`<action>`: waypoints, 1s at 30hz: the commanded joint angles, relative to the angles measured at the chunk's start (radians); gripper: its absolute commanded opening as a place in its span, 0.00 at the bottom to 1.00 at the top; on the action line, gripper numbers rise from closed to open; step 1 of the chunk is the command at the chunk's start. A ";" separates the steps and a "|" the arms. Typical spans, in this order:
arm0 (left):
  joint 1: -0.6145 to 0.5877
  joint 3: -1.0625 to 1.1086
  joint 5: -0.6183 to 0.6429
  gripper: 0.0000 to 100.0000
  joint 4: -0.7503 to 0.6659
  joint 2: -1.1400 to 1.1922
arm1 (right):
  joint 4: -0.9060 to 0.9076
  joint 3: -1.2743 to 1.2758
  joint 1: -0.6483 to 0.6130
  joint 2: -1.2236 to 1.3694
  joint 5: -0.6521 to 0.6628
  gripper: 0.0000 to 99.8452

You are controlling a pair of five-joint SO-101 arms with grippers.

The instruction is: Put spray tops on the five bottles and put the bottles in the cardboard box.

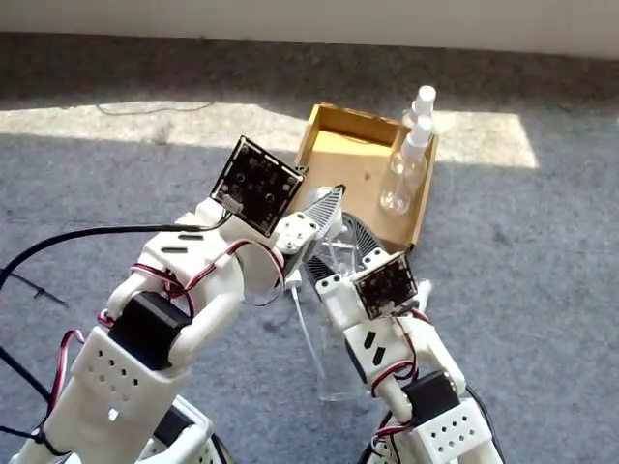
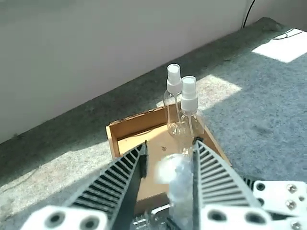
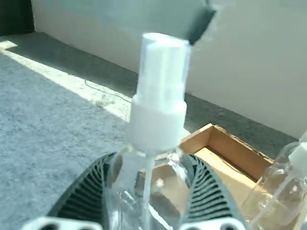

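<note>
- Pinching a clear bottle with the right gripper, spray top on its neck, beside the cardboard box.
- Straddling that top with the left gripper, fingers spread.
- Counting two capped bottles upright inside; seemingly three left to box.

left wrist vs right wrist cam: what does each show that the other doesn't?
Left wrist: the left gripper around the spray top, and the white caps of both capped bottles.
Right wrist: the clear bottle clamped in the right gripper, with its dip tube inside.
Both: the spray top, the cardboard box and the capped bottles' clear bodies.
</note>
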 commanded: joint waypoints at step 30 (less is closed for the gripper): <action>-0.214 -0.064 -0.003 0.17 0.258 0.002 | -0.021 -0.262 0.248 0.150 -0.285 0.00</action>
